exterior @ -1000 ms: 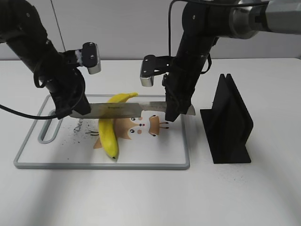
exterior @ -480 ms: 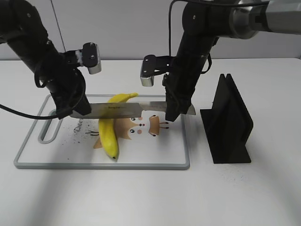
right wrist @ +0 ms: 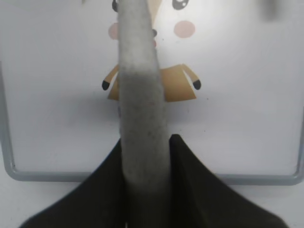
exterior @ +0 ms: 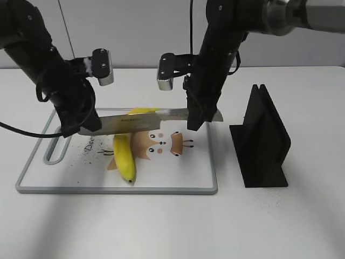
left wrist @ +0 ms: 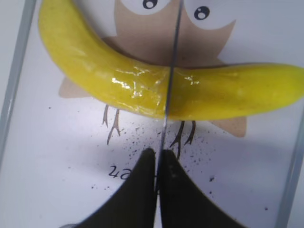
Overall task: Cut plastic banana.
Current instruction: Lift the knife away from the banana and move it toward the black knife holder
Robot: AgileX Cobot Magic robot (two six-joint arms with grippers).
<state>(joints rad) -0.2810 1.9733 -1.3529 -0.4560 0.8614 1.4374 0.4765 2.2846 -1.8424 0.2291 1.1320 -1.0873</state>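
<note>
Cutting board [exterior: 32, 178] sits nearest on the white surface [exterior: 161, 226], plastic banana [exterior: 124, 156] lying on it over the printed deer. Knife [exterior: 135, 121] spans crosswise above the banana, blade edge lined up mid-banana in the left wrist view. Left claw [exterior: 86, 125] pinched on the blade end, right claw [exterior: 197, 121] clamped on the grey handle. Black knife stand [exterior: 261, 140] to the right, off the board.

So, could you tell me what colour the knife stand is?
The knife stand is black, clearest in the exterior view.
</note>
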